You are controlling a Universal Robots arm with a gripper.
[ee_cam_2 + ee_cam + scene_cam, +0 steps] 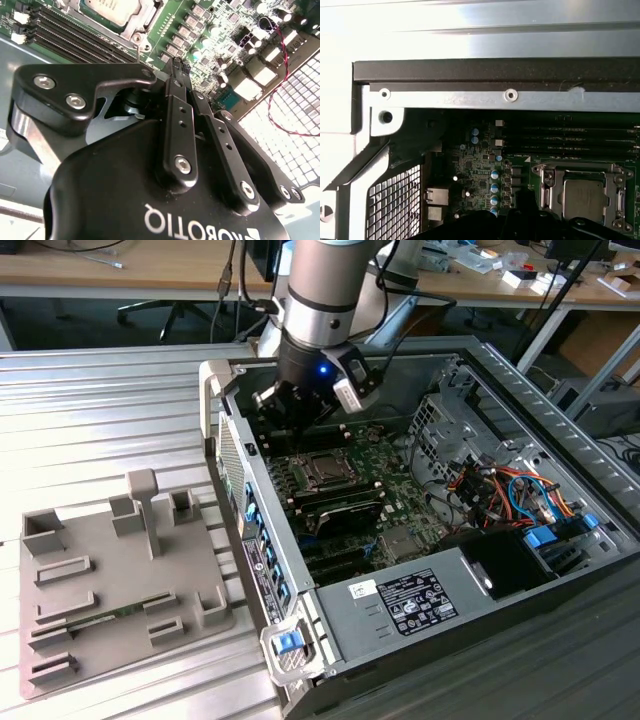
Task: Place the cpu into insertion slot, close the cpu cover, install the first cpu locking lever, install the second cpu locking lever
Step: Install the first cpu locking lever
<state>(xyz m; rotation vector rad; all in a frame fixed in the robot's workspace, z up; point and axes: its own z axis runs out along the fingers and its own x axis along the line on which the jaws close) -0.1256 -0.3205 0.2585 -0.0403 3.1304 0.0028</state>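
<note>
- The arm (318,300) reaches into the open computer case (545,390), which lies on the slatted metal bench (100,410).
- In the exterior view the jaws hang over the motherboard (375,455), near the insertion slot (306,472) but not touching it.
- In the second wrist view the jaws are drawn in to a narrow tip, with nothing between them (no part is held).
- The cpu (585,199) sits flat in the slot, silvery face up.
- The cpu cover (547,182) lies down around the chip, which shows through its window; I cannot tell whether the levers are latched.
- Long memory slots (570,136) run beside the socket.
- A grey fixture tray (120,580) rests on the bench at the exterior view's left, close beside the case.
</note>
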